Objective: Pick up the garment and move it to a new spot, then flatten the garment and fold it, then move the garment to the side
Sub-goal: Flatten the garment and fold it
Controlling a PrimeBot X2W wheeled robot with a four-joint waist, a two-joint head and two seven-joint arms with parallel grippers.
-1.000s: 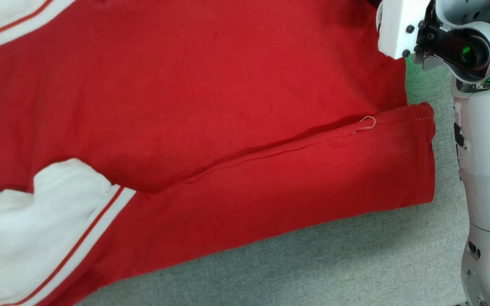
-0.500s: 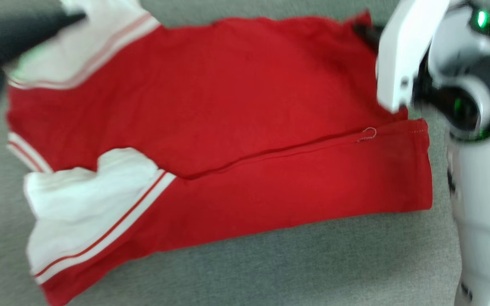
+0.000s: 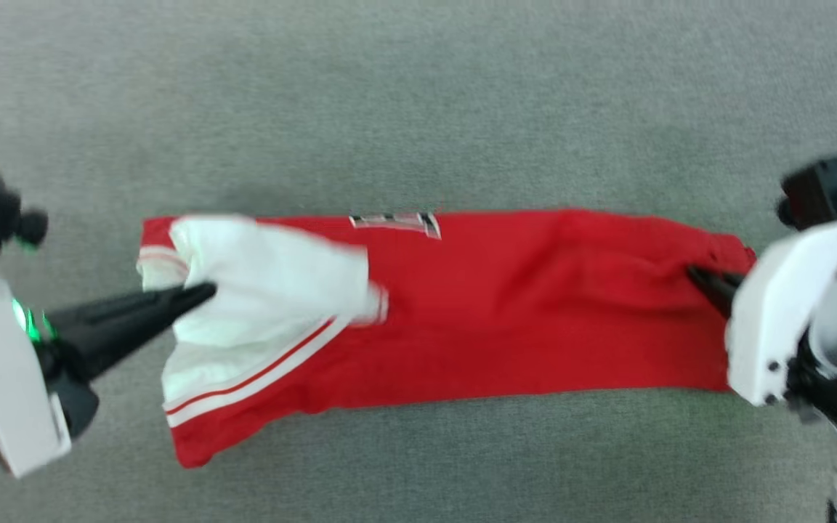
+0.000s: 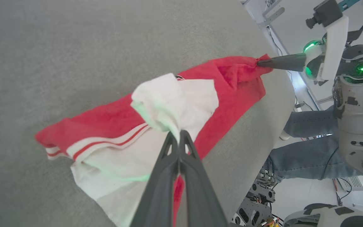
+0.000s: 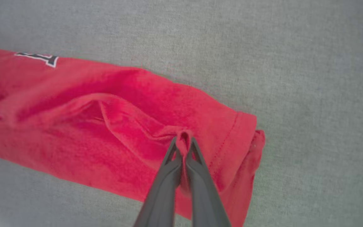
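Camera pulled back; the shirt (image 3: 506, 305) now lies folded narrower, mid-frame. The left hand (image 3: 204, 293) pinches the white sleeve (image 3: 273, 276), the right hand (image 3: 694, 274) the red hem (image 5: 232, 135): keep both ends evenly taut.

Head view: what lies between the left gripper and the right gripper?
The garment: in the head view it spans from the left gripper, shut on its white sleeve, to the right gripper, shut on its red end.

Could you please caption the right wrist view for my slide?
Right gripper shut on a pinched fold of the red garment near its hem, over the grey surface.
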